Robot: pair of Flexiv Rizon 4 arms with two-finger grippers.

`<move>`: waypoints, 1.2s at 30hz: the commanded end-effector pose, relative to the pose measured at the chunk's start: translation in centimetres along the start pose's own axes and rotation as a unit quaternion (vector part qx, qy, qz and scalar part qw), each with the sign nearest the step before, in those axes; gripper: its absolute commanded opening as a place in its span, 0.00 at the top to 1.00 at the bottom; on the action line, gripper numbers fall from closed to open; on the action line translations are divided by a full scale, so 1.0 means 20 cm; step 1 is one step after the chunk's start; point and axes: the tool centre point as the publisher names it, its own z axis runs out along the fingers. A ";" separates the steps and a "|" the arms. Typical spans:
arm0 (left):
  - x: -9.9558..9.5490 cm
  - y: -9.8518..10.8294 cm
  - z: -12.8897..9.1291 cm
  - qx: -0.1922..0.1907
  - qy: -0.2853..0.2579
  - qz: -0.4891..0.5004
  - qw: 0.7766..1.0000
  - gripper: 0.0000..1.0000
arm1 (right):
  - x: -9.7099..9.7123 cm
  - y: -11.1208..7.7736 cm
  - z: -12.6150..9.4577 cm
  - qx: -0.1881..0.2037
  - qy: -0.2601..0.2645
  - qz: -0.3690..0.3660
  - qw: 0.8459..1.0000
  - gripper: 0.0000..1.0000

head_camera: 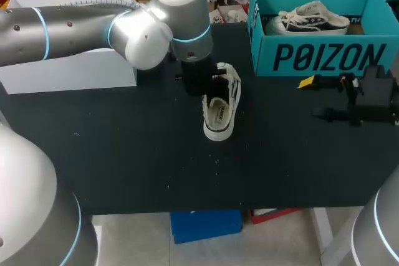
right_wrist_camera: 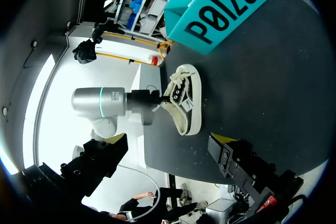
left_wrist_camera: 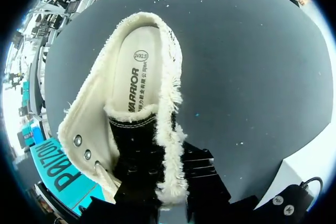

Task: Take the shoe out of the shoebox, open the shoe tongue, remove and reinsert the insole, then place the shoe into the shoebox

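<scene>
Shoebox (head_camera: 324,57), a deep open carton of teal card, is stood at the far right of the black table (head_camera: 124,154), so that the middle is left as working space. A second shoe (head_camera: 312,20) is seen lying inside it. A plain white box (head_camera: 68,66) is set at the far left. The left arm (head_camera: 75,29), smooth grey metal, is extended to mid-table. There the shoe (head_camera: 221,113) is stood on its white rubber sole, out of the shoebox and well apart from it, heel toward the near edge. The left gripper (head_camera: 201,82) is closed on the shoe at its lace end, with the frayed cream canvas edge pinched between the dark fingers beside the black tongue (left_wrist_camera: 134,132). This hold is judged to serve both for steadying the shoe and for drawing its throat wide. The right gripper (head_camera: 315,98) is held spread and empty near the box front, presumably free for the insole (left_wrist_camera: 134,77), which is seen flat, pale and printed inside. Small metal eyelets (left_wrist_camera: 86,154) are set along the flap.
</scene>
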 end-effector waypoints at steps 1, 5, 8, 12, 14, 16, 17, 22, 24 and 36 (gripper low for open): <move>0.00 -0.01 -0.01 -0.005 -0.006 0.000 1.000 1.00 | 0.00 0.00 0.00 0.000 -0.001 0.000 1.000 0.00; -0.01 -0.01 -0.06 -0.004 -0.009 0.000 1.000 1.00 | 0.00 0.00 0.00 0.000 -0.001 0.000 1.000 0.00; -0.02 -0.01 -0.13 -0.007 -0.015 0.004 1.000 1.00 | 0.00 0.00 0.00 0.000 -0.001 0.000 1.000 0.00; -0.04 0.01 -0.26 -0.014 -0.025 -0.005 1.000 1.00 | 0.00 0.00 0.00 0.000 -0.001 0.000 1.000 0.00; -0.06 0.01 -0.34 -0.018 -0.026 -0.012 0.999 1.00 | 0.00 0.00 0.00 0.000 -0.001 0.000 1.000 0.00; -0.07 0.02 -0.42 -0.017 -0.035 -0.028 0.999 1.00 | 0.00 0.00 0.00 0.000 -0.001 0.000 1.000 0.00; -0.07 0.02 -0.46 -0.025 -0.033 -0.030 0.999 1.00 | 0.00 0.00 0.00 0.000 -0.001 0.000 1.000 0.00; -0.06 0.06 -0.66 -0.035 -0.035 -0.096 0.994 1.00 | 0.00 0.00 0.00 0.000 -0.001 0.000 1.000 0.00; -0.05 0.08 -0.74 -0.043 -0.028 -0.133 0.990 1.00 | 0.00 0.00 0.00 0.000 -0.001 0.000 1.000 0.00; 0.15 0.18 -1.14 -0.103 -0.059 -0.376 0.919 1.00 | 0.00 0.00 0.00 0.000 -0.001 0.000 1.000 0.00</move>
